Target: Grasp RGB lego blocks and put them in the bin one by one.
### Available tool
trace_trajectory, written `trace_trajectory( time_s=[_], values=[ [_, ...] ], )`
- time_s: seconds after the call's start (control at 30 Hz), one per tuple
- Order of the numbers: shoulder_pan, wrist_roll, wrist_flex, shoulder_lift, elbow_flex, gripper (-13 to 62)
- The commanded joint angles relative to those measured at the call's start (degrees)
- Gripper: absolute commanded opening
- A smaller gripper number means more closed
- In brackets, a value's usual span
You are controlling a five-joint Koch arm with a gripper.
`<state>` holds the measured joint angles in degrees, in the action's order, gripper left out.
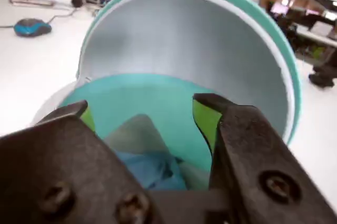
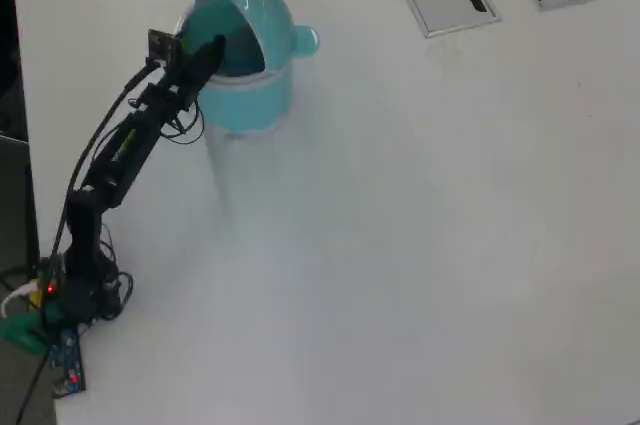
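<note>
Wrist view: the gripper (image 1: 142, 113) is held with jaws apart and empty at the mouth of the open bin (image 1: 158, 97), directly ahead of it. No lego blocks are seen on the table. The raised lid (image 1: 184, 39) could be struck if the arm is lifted carelessly.

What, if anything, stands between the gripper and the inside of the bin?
Nothing visible does. The lid is swung up and back, leaving the bin mouth clear, and the gripper is right at the opening with its jaws apart. No block shows between them.
</note>
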<state>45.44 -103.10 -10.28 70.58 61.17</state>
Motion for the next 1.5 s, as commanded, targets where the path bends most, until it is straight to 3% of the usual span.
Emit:
trace_trajectory(
  time_s=[0.0, 0.43, 0.83, 1.13, 1.47],
  values=[
    [-1.4, -0.1, 2.4, 7.2, -0.4, 33.7],
    [-3.0, 3.4, 12.7, 23.1, 24.9, 33.7],
    [-3.3, 10.8, 18.2, 36.1, 38.1, 33.8],
    [-5.4, 29.3, 33.3, 48.1, 53.7, 33.6],
    [-15.6, 52.4, 40.3, 62.5, 72.2, 33.0]
  ],
)
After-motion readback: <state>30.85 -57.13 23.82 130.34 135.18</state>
